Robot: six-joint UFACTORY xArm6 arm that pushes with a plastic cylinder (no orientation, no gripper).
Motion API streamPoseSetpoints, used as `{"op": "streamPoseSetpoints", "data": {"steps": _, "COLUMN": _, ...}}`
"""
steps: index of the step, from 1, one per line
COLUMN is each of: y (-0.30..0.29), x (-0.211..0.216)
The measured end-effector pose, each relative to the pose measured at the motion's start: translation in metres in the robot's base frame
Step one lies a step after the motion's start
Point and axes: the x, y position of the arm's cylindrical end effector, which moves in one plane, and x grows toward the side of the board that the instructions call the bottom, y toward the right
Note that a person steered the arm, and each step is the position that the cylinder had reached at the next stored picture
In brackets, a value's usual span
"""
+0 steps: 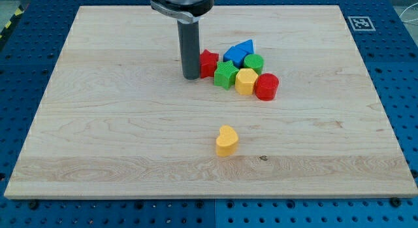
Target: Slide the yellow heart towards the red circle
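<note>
Pale maple-grained wood makes up the board (130,136), which lies on a blue perforated metal table (405,91). A black-and-white square marker tag (360,23) sits at the board's corner at the view's top right.

My tip (191,77) is the lower end of a straight dark rod coming down from a grey mount at the view's top. It is a plain rod with no jaws, so nothing opens, closes or clamps. The tip rests on the board just to the view's left of a cluster of blocks, touching or almost touching the red star-like plastic block (208,63).

Outward from the tip toward the view's right, the cluster holds seven blocks packed against one another: the red star-like one, a green star-shaped block (226,75), a blue block of angular shape (239,52), a blue triangle behind it, a small green rounded block (254,63), a yellow roughly hexagonal block (246,81), and at the far end the red circle (266,87), a short red cylinder.

The yellow heart (226,140), a small yellow plastic block, stands alone well below the tip toward the view's bottom and a little to the right, well apart from the cluster and from the red circle.

Counted: eight blocks in all, two red, two green, two yellow, two blue.
</note>
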Motion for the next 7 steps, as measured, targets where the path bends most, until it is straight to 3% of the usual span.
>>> {"op": "streamPoseSetpoints", "data": {"steps": 1, "y": 0.000, "x": 0.009}}
{"op": "streamPoseSetpoints", "data": {"steps": 4, "y": 0.013, "x": 0.143}}
{"op": "streamPoseSetpoints", "data": {"steps": 5, "y": 0.034, "x": 0.168}}
{"op": "streamPoseSetpoints", "data": {"steps": 7, "y": 0.097, "x": 0.145}}
